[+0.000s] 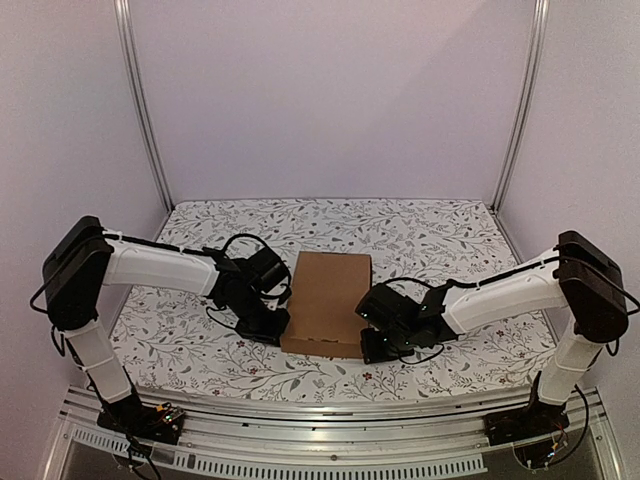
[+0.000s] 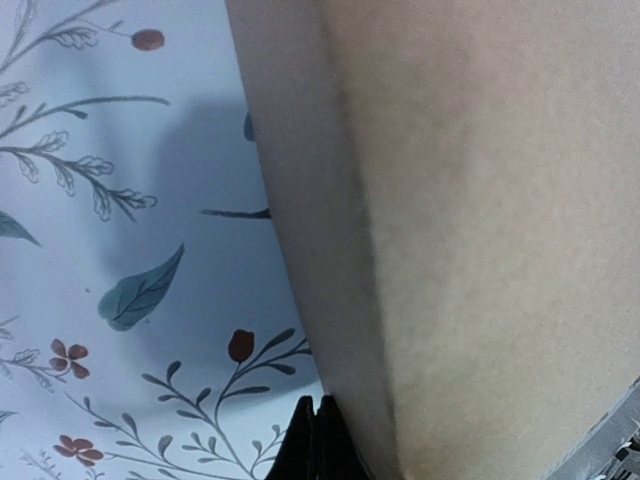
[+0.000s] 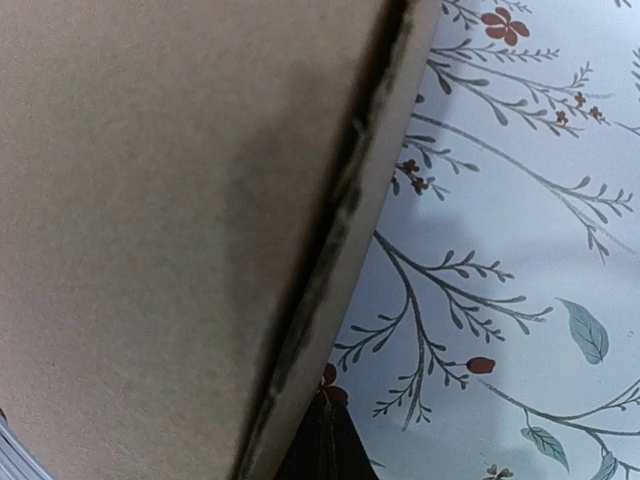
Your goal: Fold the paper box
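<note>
You have the flat, rectangular brown cardboard box [image 1: 325, 300] lying closed in the middle of the floral-patterned tabletop [image 1: 450, 235]. Your left fingers [image 2: 304, 452] are shut together, low on the tabletop just beside the box's left wall, towards its near corner. Your right fingers [image 3: 322, 450] are shut together too, just beside the right wall near the near corner.

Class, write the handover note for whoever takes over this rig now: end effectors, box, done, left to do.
Left end effector: shut, empty, at the left side of the plain brown cardboard box.
Right end effector: shut, empty, at its right side.
Box: flat on the floral tablecloth, mid-table.
Done: box looks folded shut.
Left: check that the right edge seam is fully closed.
</note>
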Controlling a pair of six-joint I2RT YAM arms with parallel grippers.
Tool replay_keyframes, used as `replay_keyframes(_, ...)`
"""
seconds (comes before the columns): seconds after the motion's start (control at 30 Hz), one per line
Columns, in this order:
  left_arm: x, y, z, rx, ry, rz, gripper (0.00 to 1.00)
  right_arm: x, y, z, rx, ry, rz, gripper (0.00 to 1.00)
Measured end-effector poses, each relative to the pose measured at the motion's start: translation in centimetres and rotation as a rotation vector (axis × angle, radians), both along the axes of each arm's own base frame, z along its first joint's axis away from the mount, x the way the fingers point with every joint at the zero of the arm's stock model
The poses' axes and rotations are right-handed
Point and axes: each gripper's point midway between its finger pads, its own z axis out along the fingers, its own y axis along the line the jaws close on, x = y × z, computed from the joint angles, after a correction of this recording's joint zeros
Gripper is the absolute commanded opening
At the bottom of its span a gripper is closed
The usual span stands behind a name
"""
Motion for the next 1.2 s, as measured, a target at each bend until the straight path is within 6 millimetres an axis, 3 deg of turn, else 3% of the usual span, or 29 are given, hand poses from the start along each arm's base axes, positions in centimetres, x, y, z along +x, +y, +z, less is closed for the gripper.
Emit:
replay_keyframes(0.33,-0.3,-0.2,-0.2,0.012,-0.004,-0.001,0.0,-0.2,-0.5,0.0,0.001,-0.003,-0.007,0.0)
replay_keyframes(0.47,-0.4,-0.3,-0.2,0.012,-0.007,-0.014,0.01,-0.3,-0.8,0.2,-0.007,-0.008,0.004,0.05)
replay_keyframes(0.53,-0.4,-0.3,-0.1,0.011,-0.014,-0.021,0.05,-0.3,-1.1,0.6,-0.013,-0.017,0.012,0.08)
replay_keyframes(0.7,0.4,-0.1,1.8,-0.003,-0.07,-0.036,0.14,0.6,-1.9,3.1,-0.002,-0.076,0.019,0.22)
replay_keyframes(0.87,2.1,-0.1,4.8,-0.009,-0.165,-0.042,0.24,2.2,-3.5,6.4,0.005,-0.167,0.005,0.33)
replay_keyframes(1.0,3.5,0.2,7.8,-0.005,-0.264,-0.041,0.39,3.4,-4.9,9.3,0.017,-0.246,-0.008,0.56)
replay_keyframes(1.07,3.9,0.6,9.2,0.002,-0.311,-0.04,0.5,3.9,-5.8,11.0,0.012,-0.3,-0.007,0.74)
replay_keyframes(1.13,4.3,1.3,11.2,0.004,-0.365,-0.032,0.6,4.3,-6.6,12.6,0.001,-0.35,-0.006,0.97)
replay_keyframes(1.2,4.7,1.7,13.5,-0.003,-0.427,-0.031,0.68,4.7,-7.3,14.4,-0.006,-0.402,-0.009,0.99)
